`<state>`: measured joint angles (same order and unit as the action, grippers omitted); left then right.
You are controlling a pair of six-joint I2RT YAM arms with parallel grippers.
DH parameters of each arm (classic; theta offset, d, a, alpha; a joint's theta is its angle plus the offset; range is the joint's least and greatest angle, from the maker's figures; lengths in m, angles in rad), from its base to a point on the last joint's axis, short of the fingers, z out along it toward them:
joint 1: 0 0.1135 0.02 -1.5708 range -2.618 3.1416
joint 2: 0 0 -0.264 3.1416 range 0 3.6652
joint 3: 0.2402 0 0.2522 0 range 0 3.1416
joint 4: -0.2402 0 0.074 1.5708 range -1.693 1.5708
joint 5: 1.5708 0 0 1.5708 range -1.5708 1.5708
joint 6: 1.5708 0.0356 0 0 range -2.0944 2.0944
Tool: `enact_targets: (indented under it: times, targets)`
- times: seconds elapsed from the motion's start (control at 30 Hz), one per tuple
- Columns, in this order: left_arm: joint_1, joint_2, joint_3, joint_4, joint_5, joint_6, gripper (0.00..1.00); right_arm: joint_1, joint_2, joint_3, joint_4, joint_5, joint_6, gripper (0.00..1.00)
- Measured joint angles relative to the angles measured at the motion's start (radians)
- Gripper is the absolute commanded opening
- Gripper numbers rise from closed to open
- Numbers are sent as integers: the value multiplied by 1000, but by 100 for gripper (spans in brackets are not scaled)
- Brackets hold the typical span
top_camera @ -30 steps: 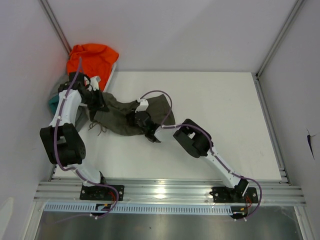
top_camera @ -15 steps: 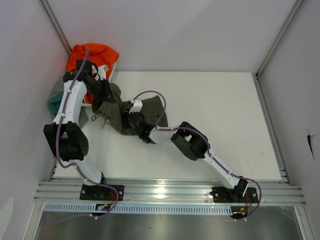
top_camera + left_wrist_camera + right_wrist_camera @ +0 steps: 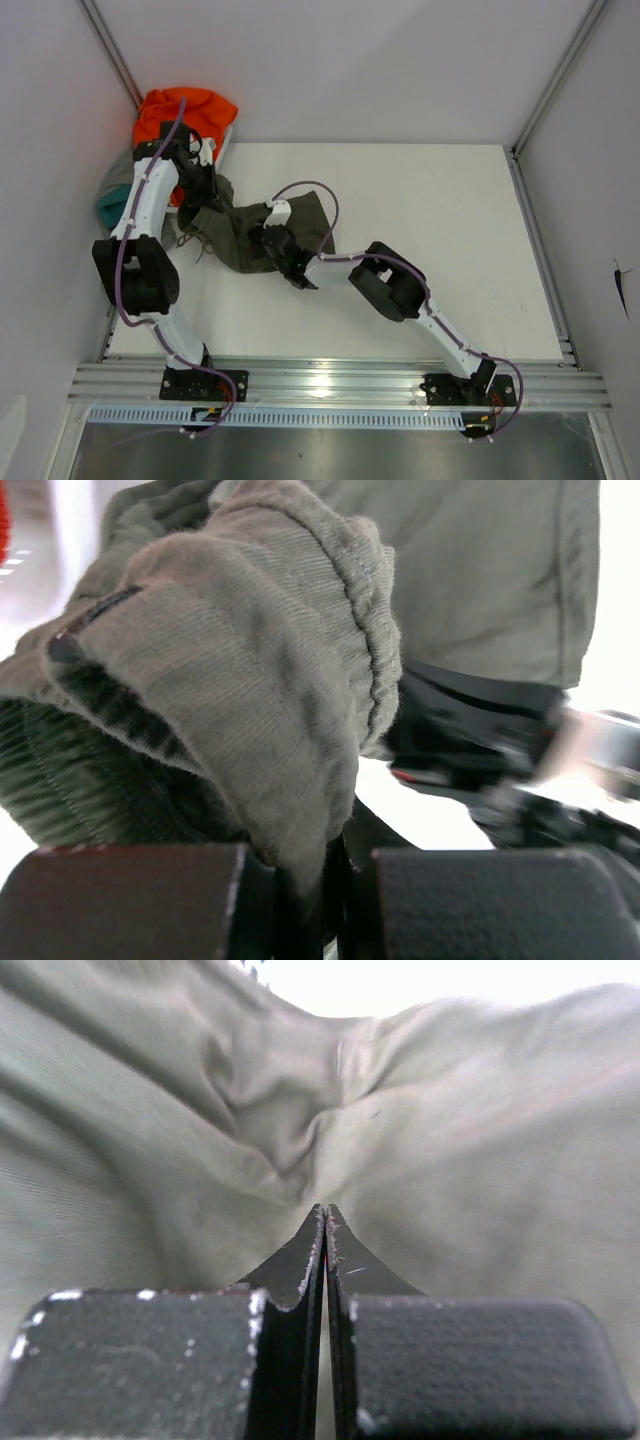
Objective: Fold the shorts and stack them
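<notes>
We log: left gripper [image 3: 335, 885] pinches olive shorts [image 3: 270, 680], bunched above it; right gripper [image 3: 324, 1225] clamped on their fold just ahead.

The olive-green soft cloth shorts [image 3: 240, 242] lie crumpled left of the white table's [image 3: 430, 250] middle, drawstring trailing; the grey cloth shorts [image 3: 114, 178] sit bunched at its left edge.

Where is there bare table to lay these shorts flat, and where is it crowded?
Bare: the right half of the table, from the right arm to the right wall, and the near strip between both arms. Crowded: far-left corner, with orange garment, teal garment and left gripper.
</notes>
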<state>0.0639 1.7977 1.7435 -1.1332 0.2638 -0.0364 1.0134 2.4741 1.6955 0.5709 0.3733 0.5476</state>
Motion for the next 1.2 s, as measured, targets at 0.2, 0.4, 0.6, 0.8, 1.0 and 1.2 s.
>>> enact_targets:
  times: [0.2, 0.4, 0.6, 0.8, 1.0, 1.2]
  targets:
    - [0, 6, 4, -7, -56, 10, 0, -29, -166, -161, 69, 15, -5, 0]
    - [-3, 31, 60, -44, -101, 21, 0, -69, -357, -356, 109, 48, -53, 0]
    - [-24, 88, 183, -96, -171, 56, 0, -187, -464, -573, 94, 6, -56, 0]
    - [-73, 151, 291, -122, -269, 95, 0, -270, -465, -600, -32, -7, -85, 0]
    - [-129, 196, 323, -117, -362, 139, 0, -213, -436, -546, -108, -16, -101, 0]
    - [-146, 211, 323, -100, -470, 173, 0, -150, -367, -461, -224, 20, -80, 0]
